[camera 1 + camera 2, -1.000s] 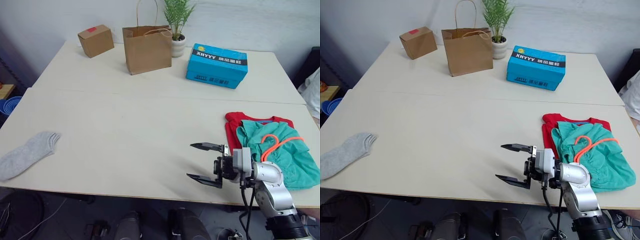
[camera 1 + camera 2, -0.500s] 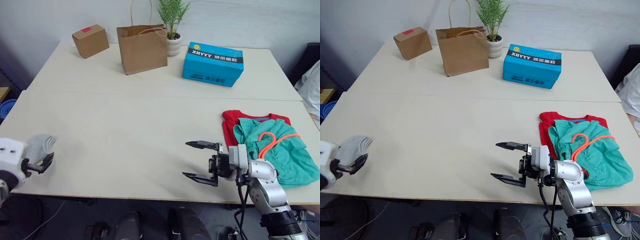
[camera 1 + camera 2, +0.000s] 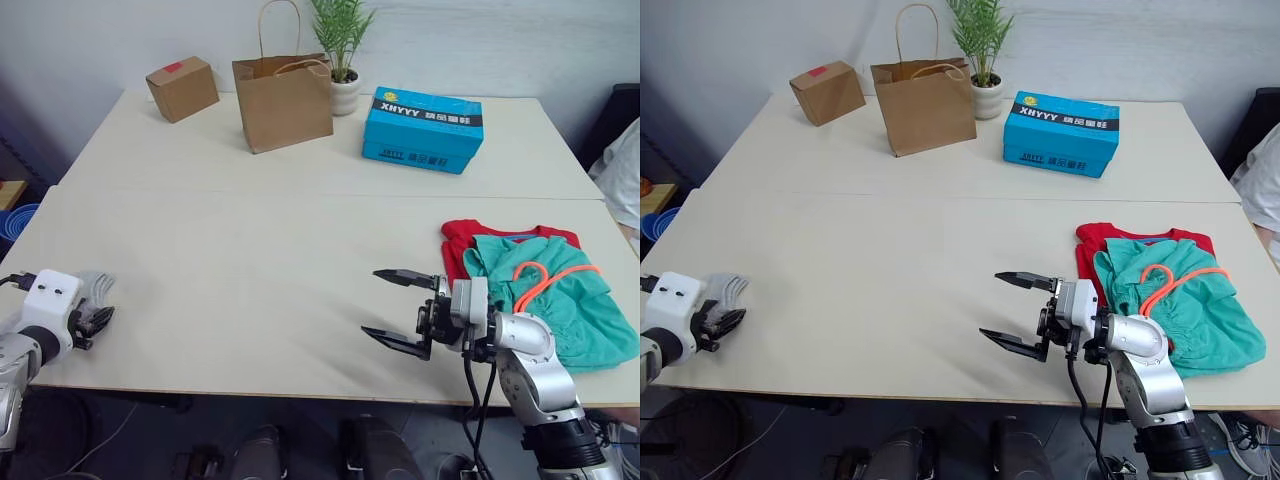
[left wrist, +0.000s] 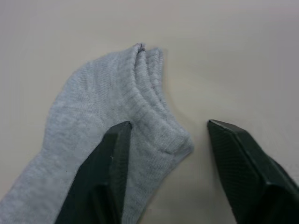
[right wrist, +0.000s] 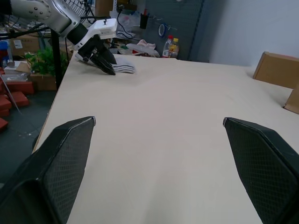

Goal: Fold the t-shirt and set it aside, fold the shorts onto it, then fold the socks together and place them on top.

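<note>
At the lower left of the head view, the left tool [image 3: 95, 322] sits down on the socks [image 4: 105, 140] near the bench [image 3: 250, 260] edge, its fingers parted, one finger resting on the grey knit and the other on bare bench just beside the cuff. Along the far side stand a small cardboard box [image 3: 181, 88], a brown paper bag [image 3: 283, 101], a potted plant [image 3: 342, 52] and a blue carton [image 3: 423, 129]. Low and right of centre, the right tool [image 3: 400, 311] hovers over the bench with its fingers spread wide and holding nothing. Just right of it, at the right edge, the teal shorts [image 3: 555, 305] lie on the red t-shirt [image 3: 470, 238], the orange drawstring [image 3: 540, 280] looped on top.
</note>
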Controlling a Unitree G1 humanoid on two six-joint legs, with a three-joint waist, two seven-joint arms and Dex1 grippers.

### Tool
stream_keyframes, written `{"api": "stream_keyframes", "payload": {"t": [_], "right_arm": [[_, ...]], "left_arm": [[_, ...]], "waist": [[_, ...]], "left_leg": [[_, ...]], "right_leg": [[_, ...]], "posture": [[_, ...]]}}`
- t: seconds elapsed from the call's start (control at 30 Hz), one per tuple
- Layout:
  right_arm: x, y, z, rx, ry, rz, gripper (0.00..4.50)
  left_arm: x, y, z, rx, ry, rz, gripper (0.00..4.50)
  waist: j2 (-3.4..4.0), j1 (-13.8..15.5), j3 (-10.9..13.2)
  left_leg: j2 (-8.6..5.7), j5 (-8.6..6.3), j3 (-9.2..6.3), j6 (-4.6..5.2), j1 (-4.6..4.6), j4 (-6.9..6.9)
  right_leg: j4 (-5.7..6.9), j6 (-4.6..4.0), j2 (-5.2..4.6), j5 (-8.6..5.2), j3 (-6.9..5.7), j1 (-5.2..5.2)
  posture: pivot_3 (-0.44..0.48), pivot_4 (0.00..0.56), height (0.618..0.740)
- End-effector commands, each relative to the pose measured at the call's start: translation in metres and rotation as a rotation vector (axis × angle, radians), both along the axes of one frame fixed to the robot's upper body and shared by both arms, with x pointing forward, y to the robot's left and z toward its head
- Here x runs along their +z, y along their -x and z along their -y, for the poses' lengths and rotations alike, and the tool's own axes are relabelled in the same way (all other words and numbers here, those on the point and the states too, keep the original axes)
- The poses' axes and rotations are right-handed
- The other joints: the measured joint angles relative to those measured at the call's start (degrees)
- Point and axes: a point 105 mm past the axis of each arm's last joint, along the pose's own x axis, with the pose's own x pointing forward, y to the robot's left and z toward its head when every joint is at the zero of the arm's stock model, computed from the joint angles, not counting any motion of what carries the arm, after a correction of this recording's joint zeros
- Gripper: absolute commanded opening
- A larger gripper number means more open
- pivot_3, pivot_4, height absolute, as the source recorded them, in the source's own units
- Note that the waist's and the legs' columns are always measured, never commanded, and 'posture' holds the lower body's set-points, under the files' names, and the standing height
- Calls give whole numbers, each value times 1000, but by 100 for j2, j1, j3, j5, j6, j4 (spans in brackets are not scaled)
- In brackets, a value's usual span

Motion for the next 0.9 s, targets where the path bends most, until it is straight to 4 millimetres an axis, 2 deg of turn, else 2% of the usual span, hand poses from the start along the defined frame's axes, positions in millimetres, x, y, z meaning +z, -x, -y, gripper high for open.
{"api": "stream_keyframes", "payload": {"t": [0.03, 0.1, 0.17, 0.2, 0.33, 0.47, 0.6, 0.67, 0.83, 0.9], "right_arm": [[15, -2, 3, -27, 0, 57, 4500], [16, -2, 3, -34, 3, 57, 4500], [16, -3, 4, -43, 8, 56, 4500], [15, -3, 5, -48, 14, 54, 4500], [13, -6, 13, -89, 35, 48, 4500], [10, -5, 18, -109, 53, 40, 4500], [7, -1, 21, -109, 75, 29, 4500], [7, -2, 27, -130, 94, 27, 4500], [2, -1, 41, -173, 169, 14, 4500], [1, 0, 48, -205, 188, 4, 4500]], "left_arm": [[-22, 12, -8, 58, 57, -71, 1365], [-22, 12, -8, 56, 71, -60, 731], [-17, 7, 1, 8, 84, -28, 126], [-12, 5, 8, -23, 95, -14, 23], [21, -6, 51, -206, 157, 73, 23], [36, -5, 97, -417, 213, 85, 23], [42, 0, 151, -647, 274, 9, 23], [43, -4, 183, -757, 305, -22, 23], [27, -3, 252, -999, 351, -109, 23], [22, -5, 271, -1049, 366, -115, 23]], "waist": [[3, 8, -2], [3, 8, -2], [3, 8, -1], [3, 13, -1], [-2, 39, 0], [-30, 39, 0], [-30, 37, 2], [-28, 38, 3], [-27, 44, 4], [-32, 40, 7]], "left_leg": [[0, 0, 2, 0, 2, -2], [1, 2, 3, -2, 3, -9], [1, 3, 5, -3, 4, -14], [0, 3, 6, -3, 4, -14], [-2, 3, 8, -4, -1, -13], [-2, 3, 7, -4, -7, -12], [-2, 4, 7, -2, -9, -13], [-1, 9, 7, 3, -9, -13], [-7, 30, 11, 28, -8, -11], [-9, 29, 14, 30, -10, -11]], "right_leg": [[0, 0, 0, 0, 1, 0], [1, -3, 1, -3, 1, -1], [1, -4, 1, -4, 1, -3], [1, -4, 2, -4, 1, -3], [-3, -1, -1, -4, 4, -3], [-8, 1, -2, -3, 2, -3], [-11, 1, 0, -3, 2, -3], [-10, 1, 4, -3, 2, -2], [-9, 9, 7, 1, 6, 1], [-12, 17, 9, 0, 11, 0]], "posture": [[0, 150, 740], [0, 150, 740], [0, 150, 740], [0, 150, 740], [0, 150, 740], [0, 150, 740], [0, 150, 740], [0, 150, 740], [0, 150, 740], [0, 150, 740]]}}
